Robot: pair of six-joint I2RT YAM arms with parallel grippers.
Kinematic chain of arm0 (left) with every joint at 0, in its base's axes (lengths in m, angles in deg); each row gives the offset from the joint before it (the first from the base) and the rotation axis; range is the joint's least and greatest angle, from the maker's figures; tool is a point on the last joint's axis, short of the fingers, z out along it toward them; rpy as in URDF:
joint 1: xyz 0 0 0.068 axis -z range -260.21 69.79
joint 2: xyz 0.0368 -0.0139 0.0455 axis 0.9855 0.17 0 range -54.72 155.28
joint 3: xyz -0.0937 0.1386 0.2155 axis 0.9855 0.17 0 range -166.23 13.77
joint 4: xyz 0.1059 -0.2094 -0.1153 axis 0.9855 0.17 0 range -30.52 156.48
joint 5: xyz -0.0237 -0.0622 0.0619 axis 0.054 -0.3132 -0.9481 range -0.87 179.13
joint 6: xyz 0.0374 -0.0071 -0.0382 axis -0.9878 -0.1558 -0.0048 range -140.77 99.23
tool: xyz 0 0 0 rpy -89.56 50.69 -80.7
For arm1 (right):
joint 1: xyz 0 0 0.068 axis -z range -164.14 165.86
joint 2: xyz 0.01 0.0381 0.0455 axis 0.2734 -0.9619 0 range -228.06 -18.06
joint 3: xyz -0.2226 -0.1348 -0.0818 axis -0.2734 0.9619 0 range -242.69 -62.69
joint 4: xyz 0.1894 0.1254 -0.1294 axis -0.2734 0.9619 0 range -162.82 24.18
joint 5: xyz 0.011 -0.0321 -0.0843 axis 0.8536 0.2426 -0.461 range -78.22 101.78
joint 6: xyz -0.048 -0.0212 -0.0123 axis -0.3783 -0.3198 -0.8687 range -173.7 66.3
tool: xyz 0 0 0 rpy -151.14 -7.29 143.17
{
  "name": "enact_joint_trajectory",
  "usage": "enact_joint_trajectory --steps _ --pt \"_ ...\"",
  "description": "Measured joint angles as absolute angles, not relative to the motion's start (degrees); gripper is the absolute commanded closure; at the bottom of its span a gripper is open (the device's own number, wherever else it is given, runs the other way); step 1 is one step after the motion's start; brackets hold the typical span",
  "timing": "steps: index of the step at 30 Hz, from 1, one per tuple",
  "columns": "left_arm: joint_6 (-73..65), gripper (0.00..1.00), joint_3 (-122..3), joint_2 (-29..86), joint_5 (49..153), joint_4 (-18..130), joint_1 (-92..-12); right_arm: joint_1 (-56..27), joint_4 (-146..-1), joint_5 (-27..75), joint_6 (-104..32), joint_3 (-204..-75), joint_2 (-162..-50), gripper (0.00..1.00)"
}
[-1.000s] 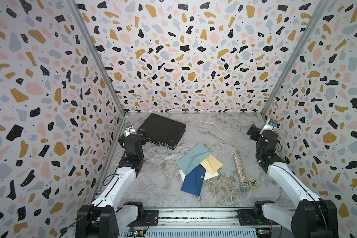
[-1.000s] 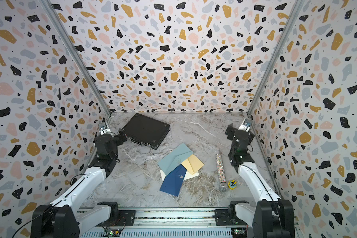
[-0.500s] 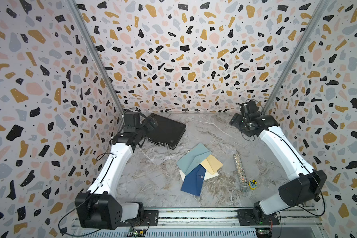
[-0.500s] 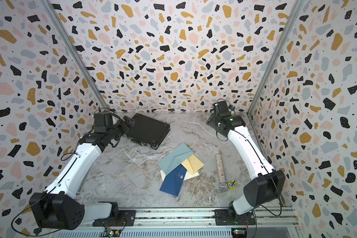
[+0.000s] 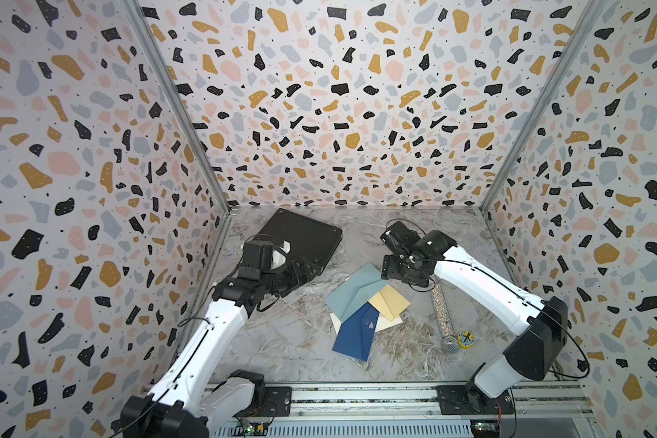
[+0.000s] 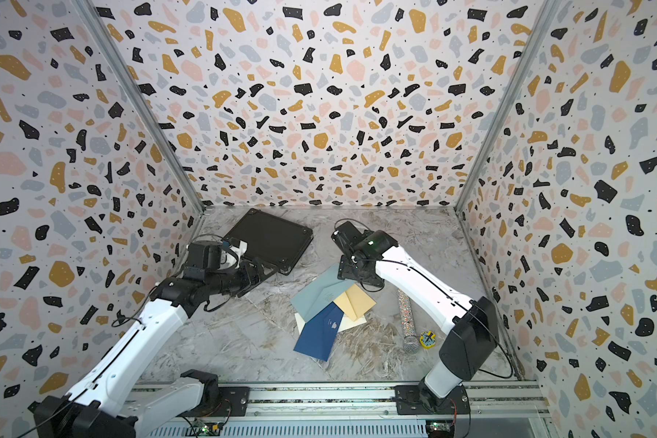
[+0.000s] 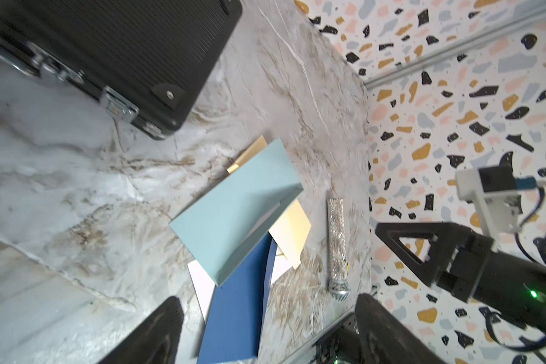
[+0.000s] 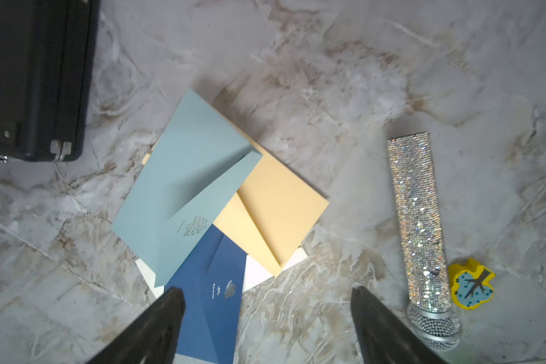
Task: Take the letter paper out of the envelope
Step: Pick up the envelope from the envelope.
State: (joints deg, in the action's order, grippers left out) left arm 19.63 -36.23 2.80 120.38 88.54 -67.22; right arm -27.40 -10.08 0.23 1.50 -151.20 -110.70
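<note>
Over the marbled counter, inside speckled walls, both arms are reaching forward, having left their folded rest of a second ago. The right tool is hanging spread and empty well above the overlapping envelopes. The dark blue envelope is lying nearest to it, the pale blue envelope and yellow envelope beyond, with white paper peeking out underneath. The left tool, likewise spread and gripping nothing, is hovering beside the black case, the pile ahead of it. The job is only beginning; nothing is being touched yet.
</note>
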Motion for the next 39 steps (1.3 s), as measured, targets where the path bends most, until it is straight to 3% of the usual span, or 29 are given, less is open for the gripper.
enact_joint_trajectory --steps 5,12,22,32,39 --pt "28.2 0.12 -24.7 -5.3 126.9 81.0 -66.5 -31.0 -9.7 0.0 7.5 -151.3 -114.4 0.05" --pt "32.0 0.09 -21.1 -16.7 129.0 86.7 -65.8 -33.8 -9.3 3.0 12.4 -157.1 -125.0 0.02" --pt "32.4 0.08 -23.9 -24.3 129.4 98.4 -65.8 -36.1 -12.0 6.6 19.0 -158.7 -129.9 0.08" --pt "31.3 0.10 -24.8 -30.7 125.2 106.2 -65.8 -36.2 -15.8 9.6 24.8 -158.6 -134.0 0.27" --pt "31.3 0.10 -24.7 -31.5 124.8 107.2 -65.8 -36.2 -18.5 10.3 27.1 -158.5 -136.7 0.32"
